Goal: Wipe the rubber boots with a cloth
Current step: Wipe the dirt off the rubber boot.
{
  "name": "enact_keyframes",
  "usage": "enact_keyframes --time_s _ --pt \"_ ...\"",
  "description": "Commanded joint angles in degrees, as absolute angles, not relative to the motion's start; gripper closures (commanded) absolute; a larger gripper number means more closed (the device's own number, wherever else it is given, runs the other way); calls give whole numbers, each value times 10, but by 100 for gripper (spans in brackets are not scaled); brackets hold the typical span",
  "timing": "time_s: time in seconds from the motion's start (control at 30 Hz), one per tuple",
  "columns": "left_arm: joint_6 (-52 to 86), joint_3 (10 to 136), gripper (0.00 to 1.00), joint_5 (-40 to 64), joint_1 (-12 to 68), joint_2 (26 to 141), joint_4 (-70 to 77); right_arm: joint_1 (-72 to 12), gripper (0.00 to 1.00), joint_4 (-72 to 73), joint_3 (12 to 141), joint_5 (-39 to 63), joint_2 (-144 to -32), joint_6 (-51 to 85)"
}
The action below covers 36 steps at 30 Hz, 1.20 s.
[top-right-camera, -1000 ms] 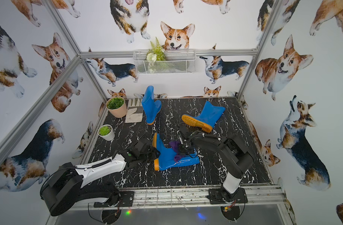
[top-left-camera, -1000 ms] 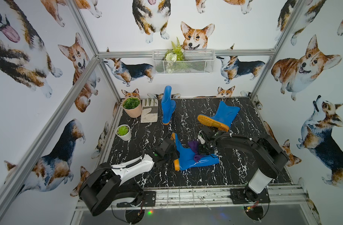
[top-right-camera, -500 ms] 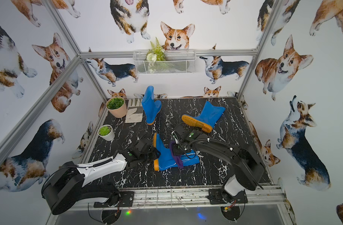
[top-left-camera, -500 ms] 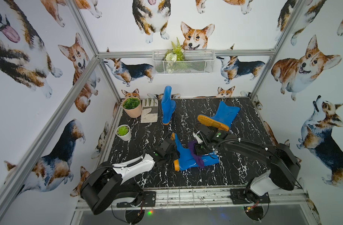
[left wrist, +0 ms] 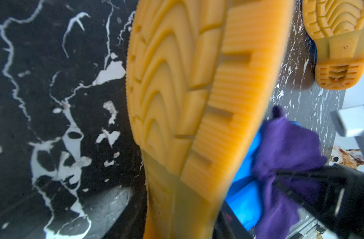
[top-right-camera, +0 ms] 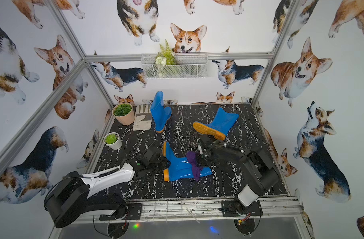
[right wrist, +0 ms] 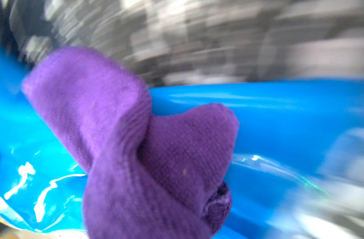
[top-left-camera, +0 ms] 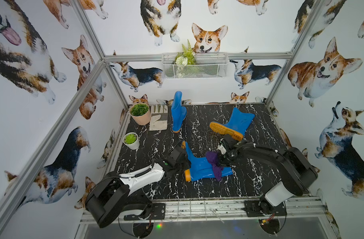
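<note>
A purple cloth (top-right-camera: 193,163) across fallen blue boot (top-right-camera: 177,168), apparently between right fingers (top-right-camera: 202,161).

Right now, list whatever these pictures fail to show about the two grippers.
- Left gripper: jaws hidden behind its own wrist in both top views; the sole of the lying boot fills the left wrist view.
- Right gripper: jaws buried in the cloth in both top views.
- Right wrist view: background smeared by motion blur.

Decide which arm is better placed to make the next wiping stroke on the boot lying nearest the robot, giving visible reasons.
Right. The right gripper is shut on the cloth, which is draped over the shaft of that boot. The left gripper sits at the boot's sole end and has no cloth.
</note>
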<state>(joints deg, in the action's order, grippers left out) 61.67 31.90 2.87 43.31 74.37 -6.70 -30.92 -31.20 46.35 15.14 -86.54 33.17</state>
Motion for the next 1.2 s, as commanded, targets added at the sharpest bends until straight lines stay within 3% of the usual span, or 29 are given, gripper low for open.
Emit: enact_keyframes --time_s 0.0,0.2,0.43,0.53,0.87,1.03,1.17 --pt "612 323 47 28 436 745 -98 -230 100 -425 447 120 -771 277" --pt "607 336 40 15 452 758 -118 -241 100 -442 486 133 -707 306" --pt "619 343 44 3 471 802 -125 -402 100 -408 547 88 -772 357" --pt "621 348 52 4 472 809 -131 -462 100 -393 576 71 -808 368" --pt "622 383 100 -4 468 779 -162 -600 100 -337 666 84 -935 360" --pt "613 393 100 17 458 770 -160 -583 100 -351 657 65 -962 319" --pt "603 390 100 18 448 748 -169 -496 100 -384 599 45 -930 299"
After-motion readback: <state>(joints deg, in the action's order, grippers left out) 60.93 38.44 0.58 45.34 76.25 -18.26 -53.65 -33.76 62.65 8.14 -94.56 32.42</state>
